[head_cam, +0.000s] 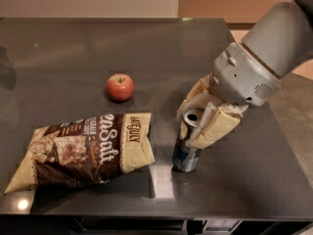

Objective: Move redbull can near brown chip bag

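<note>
The redbull can (186, 156) is a slim silver can with a blue band at its base. It is held tilted just above the dark table, its base off the surface just right of the brown chip bag (83, 148). My gripper (199, 122) comes in from the upper right and is shut on the can's upper part, tan fingers (215, 129) on either side of it. The bag lies flat at the front left, dark brown and tan with white "Salt" lettering. A narrow gap separates the can from the bag's right edge.
A red apple (120, 86) sits on the dark table (146, 48) behind the bag. The table's front edge runs close below the bag and can. The right table edge lies beyond my arm (274, 48), with floor past it.
</note>
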Tool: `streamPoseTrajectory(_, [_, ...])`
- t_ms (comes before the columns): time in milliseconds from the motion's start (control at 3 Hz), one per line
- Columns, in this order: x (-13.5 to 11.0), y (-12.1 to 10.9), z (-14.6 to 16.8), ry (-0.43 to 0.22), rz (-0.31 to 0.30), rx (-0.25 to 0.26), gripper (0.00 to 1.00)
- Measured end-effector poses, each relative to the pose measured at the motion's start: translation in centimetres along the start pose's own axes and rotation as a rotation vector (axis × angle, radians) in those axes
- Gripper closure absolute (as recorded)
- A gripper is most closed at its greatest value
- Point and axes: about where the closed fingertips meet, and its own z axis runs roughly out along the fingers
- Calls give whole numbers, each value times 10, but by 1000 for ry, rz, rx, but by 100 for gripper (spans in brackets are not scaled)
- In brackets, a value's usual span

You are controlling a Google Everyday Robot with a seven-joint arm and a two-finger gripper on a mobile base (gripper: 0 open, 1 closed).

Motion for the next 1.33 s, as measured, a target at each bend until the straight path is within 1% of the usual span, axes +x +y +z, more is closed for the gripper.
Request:
streamPoseTrajectory(333, [-22,3,16,-7,-48,-39,100])
streamPoseTrajectory(667, [-36,5,31,24,-101,-51,84])
streamPoseTrajectory(1000, [-39,7,42,64,-138,-50,61])
streamPoseTrajectory(1333, [-39,11,49,89,-160,-53,37])
